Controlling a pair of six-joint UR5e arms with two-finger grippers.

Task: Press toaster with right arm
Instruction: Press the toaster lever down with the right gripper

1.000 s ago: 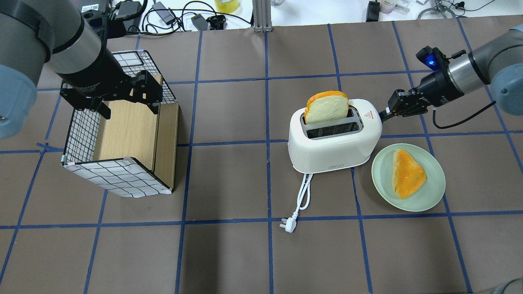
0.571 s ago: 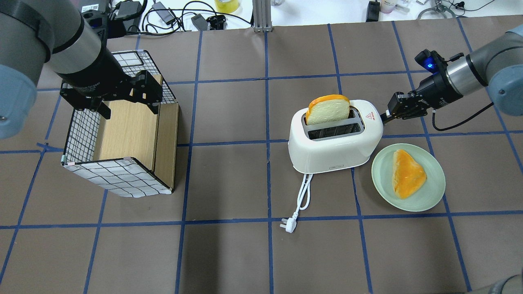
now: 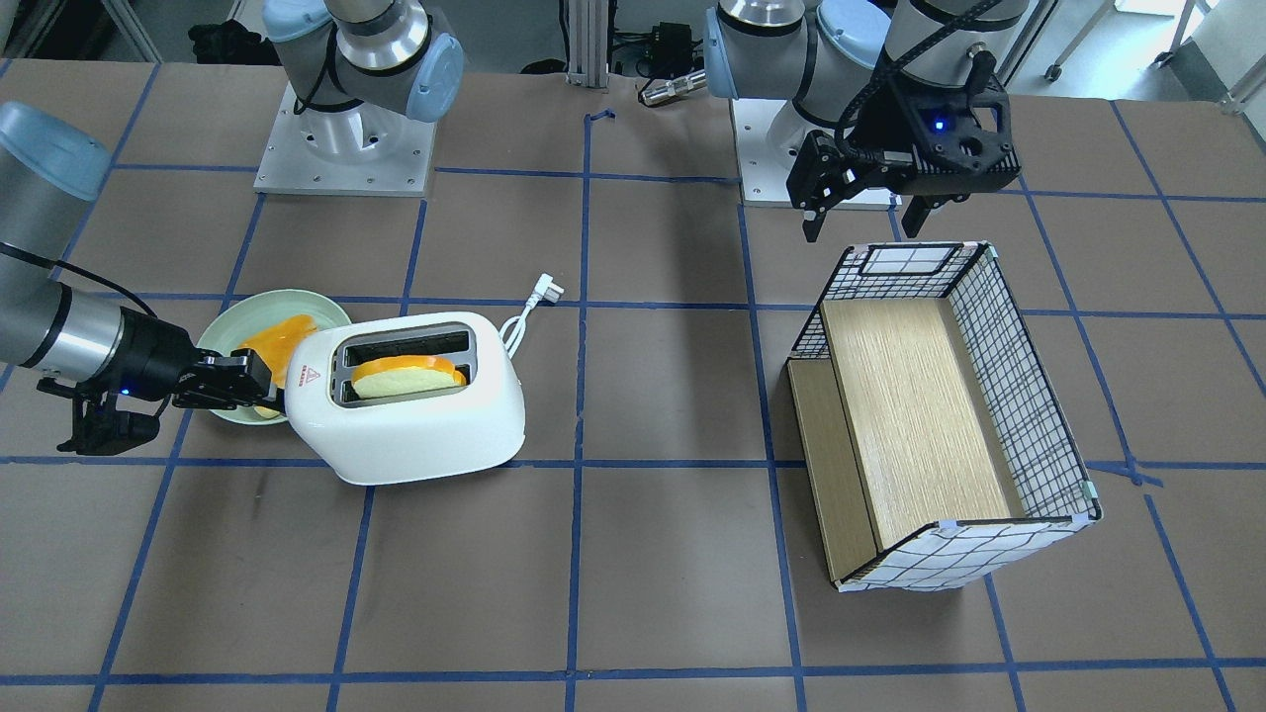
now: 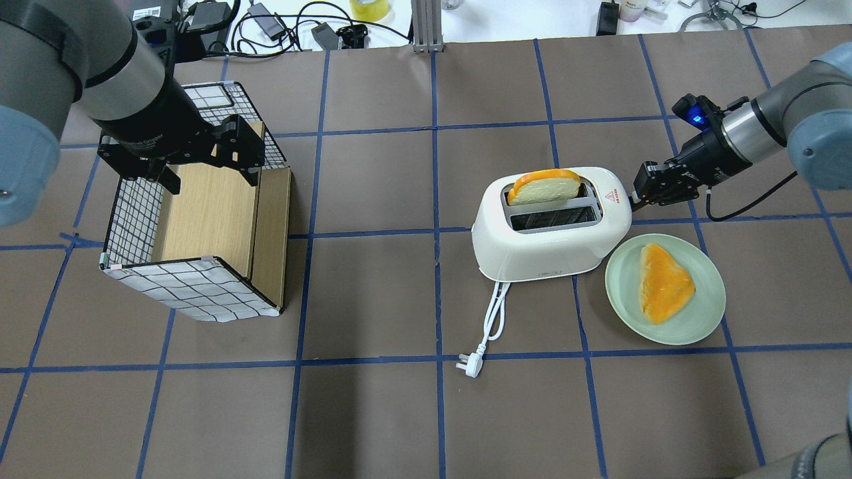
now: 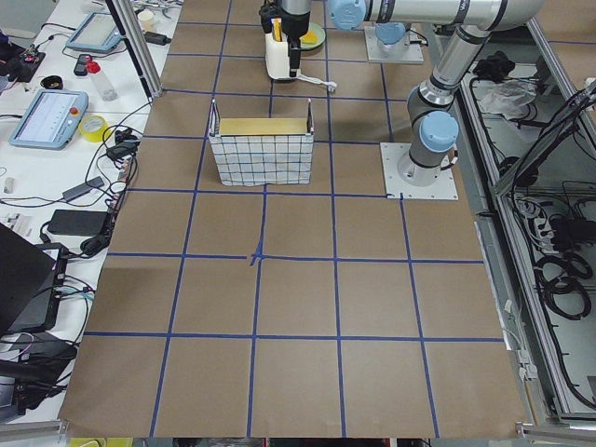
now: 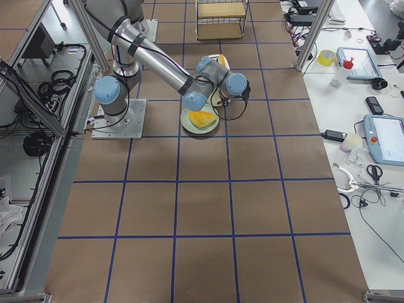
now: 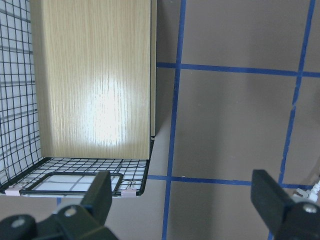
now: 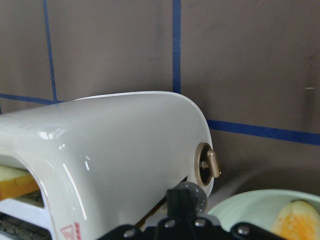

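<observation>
The white toaster (image 4: 552, 239) stands right of the table's centre, with a slice of bread (image 4: 542, 187) sunk low in its far slot. It also shows in the front-facing view (image 3: 415, 415) and close up in the right wrist view (image 8: 115, 150), with its small knob (image 8: 207, 162) on the end wall. My right gripper (image 4: 637, 194) is shut, its tips against the toaster's end by the red triangle sticker (image 4: 616, 194). It shows in the front-facing view (image 3: 265, 388) too. My left gripper (image 4: 200, 156) is open and empty above the basket.
A wire basket with a wooden shelf (image 4: 200, 226) lies at the left. A green plate (image 4: 705, 313) with a second bread slice (image 4: 665, 283) sits just beside the toaster's near right. The toaster's white cord (image 4: 496, 313) and plug (image 4: 471, 367) trail toward the front.
The bread slice has sunk down into the slot. My right gripper has moved lower along the toaster's end, and the toaster has shifted a little to the right. The left arm has not moved.
</observation>
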